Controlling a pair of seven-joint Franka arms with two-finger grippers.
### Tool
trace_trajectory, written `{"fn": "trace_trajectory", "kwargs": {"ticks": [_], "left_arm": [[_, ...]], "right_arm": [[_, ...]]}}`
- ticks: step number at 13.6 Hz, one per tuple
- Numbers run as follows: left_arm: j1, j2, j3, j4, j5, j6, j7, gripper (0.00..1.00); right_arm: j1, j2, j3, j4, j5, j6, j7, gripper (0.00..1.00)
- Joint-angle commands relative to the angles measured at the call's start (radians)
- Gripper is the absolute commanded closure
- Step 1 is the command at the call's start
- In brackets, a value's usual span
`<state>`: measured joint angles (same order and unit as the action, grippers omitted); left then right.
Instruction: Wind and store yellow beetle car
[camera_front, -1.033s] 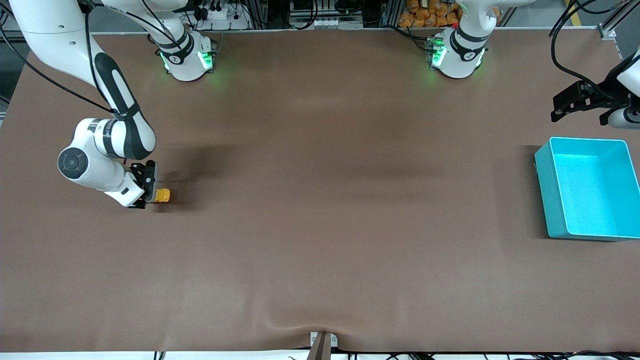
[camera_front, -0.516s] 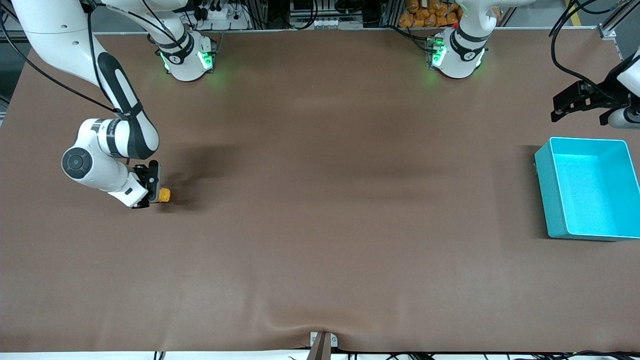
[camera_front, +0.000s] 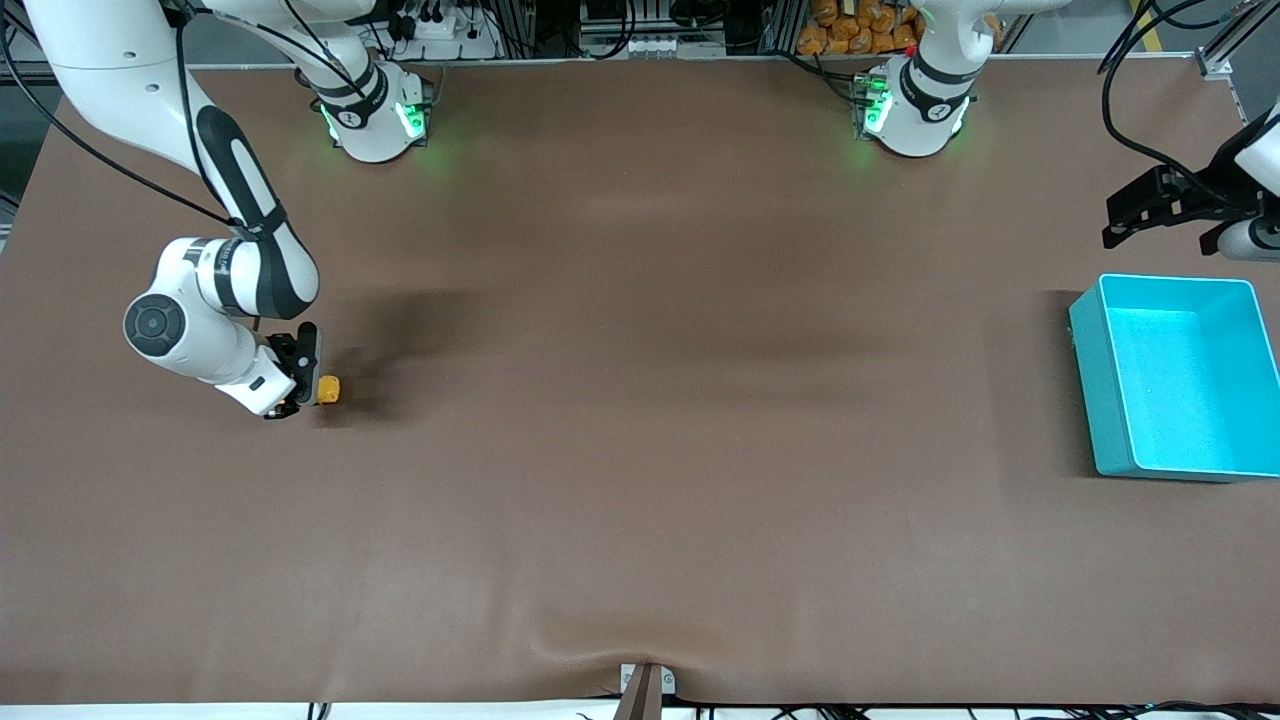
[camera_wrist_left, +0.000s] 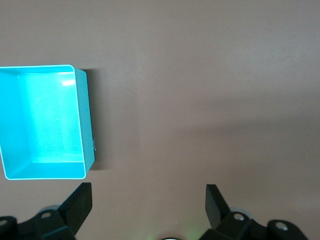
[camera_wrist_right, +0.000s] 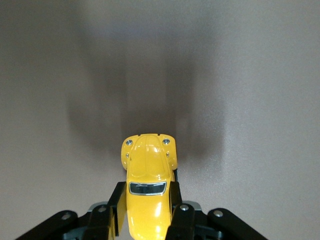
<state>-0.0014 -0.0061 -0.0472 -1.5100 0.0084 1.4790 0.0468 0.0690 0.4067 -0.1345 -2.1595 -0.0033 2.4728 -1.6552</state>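
Note:
The yellow beetle car is on the brown table near the right arm's end. In the right wrist view the car sits between the black fingers, which press on both its sides, nose pointing away from the wrist. My right gripper is shut on the car, low at the table. My left gripper is open and empty, up in the air by the left arm's end of the table, above the teal bin. The bin is empty in the left wrist view, and the left gripper shows wide-apart fingers.
The brown table cover has a wrinkle at its edge nearest the front camera. The two arm bases stand along the table's edge farthest from that camera.
My right gripper has just closed on the car, which has stayed where it was. The left arm has not moved.

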Motion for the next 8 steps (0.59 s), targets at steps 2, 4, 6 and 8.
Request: {"fn": "trace_trajectory", "kwargs": {"ticks": [2, 4, 6, 8], "left_arm": [[0.003, -0.005, 0.003, 0.001, -0.007, 0.006, 0.005, 0.00], [0.003, -0.008, 0.004, 0.002, 0.004, 0.003, 0.007, 0.00], [0.003, -0.009, 0.000, 0.002, 0.060, 0.001, 0.011, 0.00], [0.004, -0.011, 0.003, 0.002, 0.062, -0.002, 0.011, 0.00]], "right_arm": [[-0.009, 0.024, -0.001, 0.006, -0.001, 0.035, -0.015, 0.63], [-0.020, 0.024, -0.002, 0.006, -0.003, 0.034, -0.015, 0.64], [-0.037, 0.024, -0.002, 0.009, -0.003, 0.034, -0.017, 0.64], [-0.061, 0.041, -0.001, 0.018, -0.003, 0.034, -0.029, 0.64]]}}
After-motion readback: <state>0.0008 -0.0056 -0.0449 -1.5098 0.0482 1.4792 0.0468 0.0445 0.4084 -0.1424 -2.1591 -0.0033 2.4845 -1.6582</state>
